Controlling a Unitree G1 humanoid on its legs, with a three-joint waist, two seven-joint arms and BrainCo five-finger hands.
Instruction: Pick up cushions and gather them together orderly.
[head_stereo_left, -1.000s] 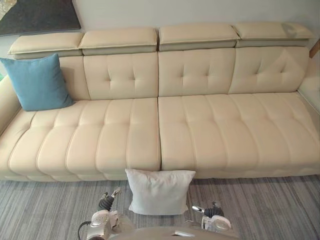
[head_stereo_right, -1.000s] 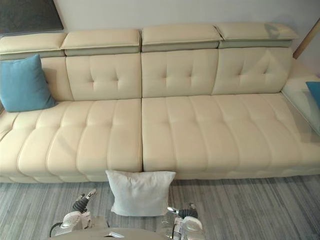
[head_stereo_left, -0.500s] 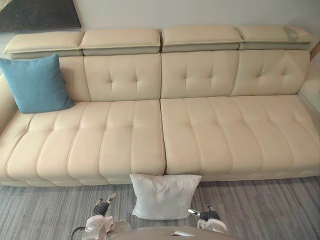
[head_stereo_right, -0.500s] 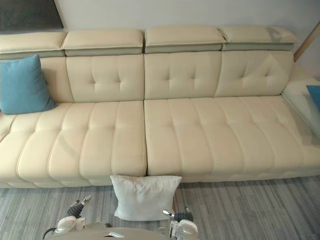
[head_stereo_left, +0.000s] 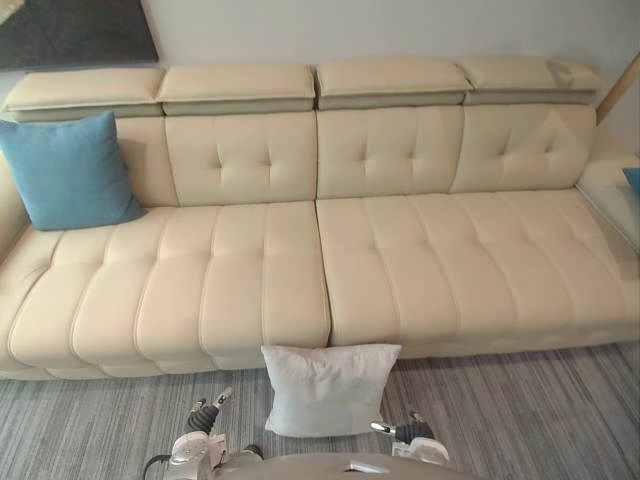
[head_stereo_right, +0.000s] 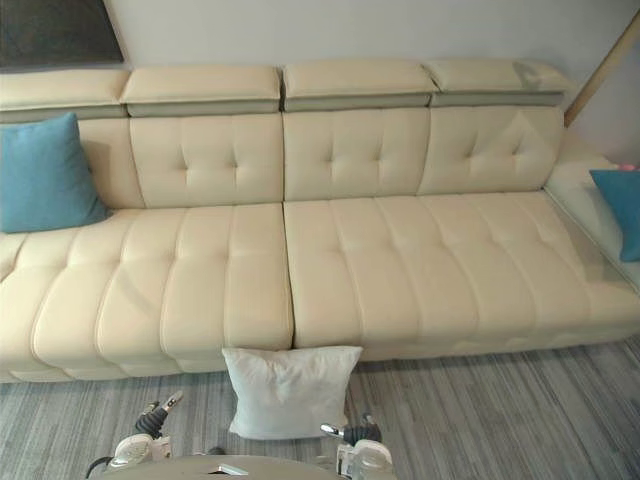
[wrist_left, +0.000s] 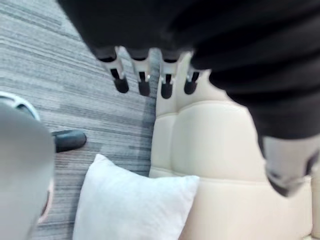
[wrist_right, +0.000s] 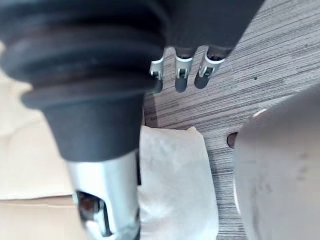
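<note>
Propped against the front of the cream sofa (head_stereo_left: 320, 270) on the carpet (head_stereo_left: 520, 410), the white cushion (head_stereo_left: 325, 388) stands just ahead of and between our hands, its width spanning from left hand (head_stereo_left: 205, 412) to right hand (head_stereo_left: 405, 432), both relaxed and empty, the right seemingly nearer.

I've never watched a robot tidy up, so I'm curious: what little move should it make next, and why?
Probably bring both hands in on the sides of the white cushion. It stands on the carpet, leaning against the sofa, between the left robot hand and right robot hand, both open and empty. A blue cushion sits at the sofa's left end.
</note>
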